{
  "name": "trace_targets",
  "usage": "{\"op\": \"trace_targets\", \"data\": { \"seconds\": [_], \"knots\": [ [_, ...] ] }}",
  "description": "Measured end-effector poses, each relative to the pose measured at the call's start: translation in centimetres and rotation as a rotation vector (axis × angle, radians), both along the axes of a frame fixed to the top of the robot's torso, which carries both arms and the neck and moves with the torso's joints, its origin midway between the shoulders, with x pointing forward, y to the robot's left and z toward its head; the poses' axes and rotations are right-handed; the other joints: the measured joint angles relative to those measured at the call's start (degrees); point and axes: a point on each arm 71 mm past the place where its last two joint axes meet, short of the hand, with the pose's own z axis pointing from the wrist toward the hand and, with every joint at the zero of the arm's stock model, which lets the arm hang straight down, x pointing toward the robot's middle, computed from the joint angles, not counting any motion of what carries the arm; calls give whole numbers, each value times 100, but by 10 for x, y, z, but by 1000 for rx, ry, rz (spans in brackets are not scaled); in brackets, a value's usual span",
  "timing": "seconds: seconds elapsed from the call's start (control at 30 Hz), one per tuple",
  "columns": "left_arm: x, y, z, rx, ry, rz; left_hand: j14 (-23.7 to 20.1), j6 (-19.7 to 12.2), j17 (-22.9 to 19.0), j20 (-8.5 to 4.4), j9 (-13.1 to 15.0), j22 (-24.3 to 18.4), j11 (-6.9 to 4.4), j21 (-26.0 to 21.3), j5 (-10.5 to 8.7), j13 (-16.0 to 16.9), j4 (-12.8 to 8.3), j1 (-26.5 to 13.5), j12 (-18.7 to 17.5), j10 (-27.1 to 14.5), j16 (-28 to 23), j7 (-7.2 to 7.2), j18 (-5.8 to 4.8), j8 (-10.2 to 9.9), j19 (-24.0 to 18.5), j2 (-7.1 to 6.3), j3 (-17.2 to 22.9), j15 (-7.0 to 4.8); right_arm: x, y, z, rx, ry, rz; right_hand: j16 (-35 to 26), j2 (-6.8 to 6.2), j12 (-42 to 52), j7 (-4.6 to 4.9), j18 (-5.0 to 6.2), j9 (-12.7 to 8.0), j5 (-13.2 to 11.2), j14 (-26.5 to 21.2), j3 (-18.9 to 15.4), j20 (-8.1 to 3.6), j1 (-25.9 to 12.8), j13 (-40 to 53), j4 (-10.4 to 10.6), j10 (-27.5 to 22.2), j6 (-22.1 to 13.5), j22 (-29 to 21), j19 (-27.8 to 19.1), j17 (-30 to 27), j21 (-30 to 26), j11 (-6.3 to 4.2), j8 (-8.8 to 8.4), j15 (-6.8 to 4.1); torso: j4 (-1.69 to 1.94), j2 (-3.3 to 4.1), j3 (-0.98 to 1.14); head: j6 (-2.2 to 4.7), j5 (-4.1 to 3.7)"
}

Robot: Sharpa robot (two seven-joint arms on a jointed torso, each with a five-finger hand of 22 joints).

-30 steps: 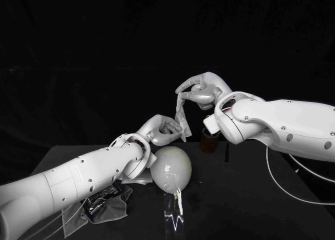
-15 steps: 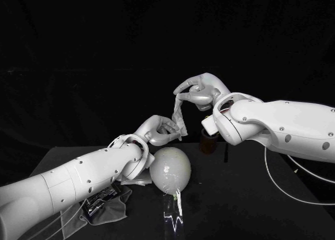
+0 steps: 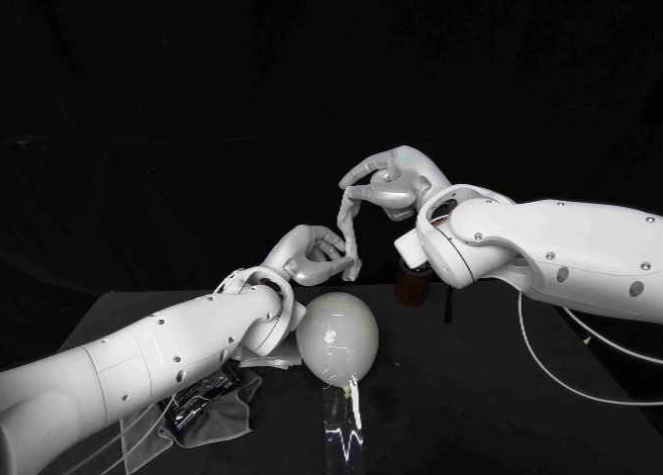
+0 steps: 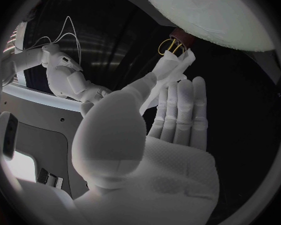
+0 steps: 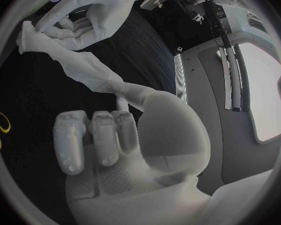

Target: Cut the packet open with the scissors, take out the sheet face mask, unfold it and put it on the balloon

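Note:
The white sheet face mask (image 3: 347,226) hangs as a twisted strip in the air between my two hands, above the table. My right hand (image 3: 396,180) pinches its upper end; in the right wrist view the thumb and a finger of this hand (image 5: 115,145) hold the mask (image 5: 84,70). My left hand (image 3: 311,255) is part open at the lower end, and its fingers (image 4: 178,110) do not yet pinch the mask (image 4: 175,67). The pale balloon (image 3: 338,334) stands upright on the table just below the left hand, apart from the mask. The yellow-handled scissors (image 4: 171,46) stand in a brown cup.
The brown cup (image 3: 413,282) stands behind the balloon, under my right arm. A grey cloth (image 3: 218,416) with the shiny packet (image 3: 201,394) lies at the table's front left. A clear stand (image 3: 340,426) holds the balloon's neck. A white cable (image 3: 560,366) loops over the right side.
Both hands have drifted slightly left. The mask strip stays held by the right hand alone, a bit shorter and straighter.

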Motion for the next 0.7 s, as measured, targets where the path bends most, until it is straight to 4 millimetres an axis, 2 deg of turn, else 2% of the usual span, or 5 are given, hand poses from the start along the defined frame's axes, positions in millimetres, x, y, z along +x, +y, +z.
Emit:
{"op": "trace_targets", "data": {
  "seconds": [0.03, 0.2, 0.53, 0.7],
  "knots": [
    [0, 0, 0, 0, 2, 1, 11, -44, 17, -21, 23, -4, 1, 0, 0, 41, 9, 22, 101, -54, 45, -5, 0, 87, 21, 22, -9, -10, 0, 1, 0, 0, 0, 1, 10, 0, 0, 0, -1, 0, 0, 0, 0, 0, 0, 0, 0, 0, 0, 0, 0, -1, 7, 0, 9, 0, 1, 0, 0, 1, 3],
    [-1, -2, -1, 7, 10, 2, 13, -48, 49, -12, 62, -6, -28, 0, -21, 106, 15, 99, 282, -103, 122, -7, 0, 243, 50, 18, -14, -12, 2, 5, 0, 0, -3, 6, 14, 0, -1, 8, 0, 1, 0, 0, 0, 0, 0, 2, 0, 0, 8, 2, 0, -2, 11, 0, 25, 0, 4, 0, 1, 1, 10],
    [-2, -6, -2, 30, 17, -8, 31, -57, 78, -42, 60, 53, -58, 94, -21, 130, -112, 306, 406, -133, 192, -17, -4, 339, 81, 65, 113, -30, 3, 11, 2, 5, -13, 13, 13, 0, -9, 14, -1, 0, 0, 0, 0, 0, 0, 5, 0, 0, 13, 2, 0, -1, 10, 0, 25, 0, 3, -2, 0, 5, 26],
    [-3, -7, -2, 39, 18, -18, -2, -42, 79, -106, -4, 191, -57, 321, -21, 119, -277, 489, 438, -175, 221, -35, -8, 339, 58, 111, 277, -61, 3, 12, 2, 8, -16, 14, 10, 0, -21, 13, -1, -2, 0, 0, 0, 0, 0, 5, 0, 0, 13, 1, 0, 3, 9, 0, 23, 0, 1, -2, -1, 14, 32]
  ]
}}
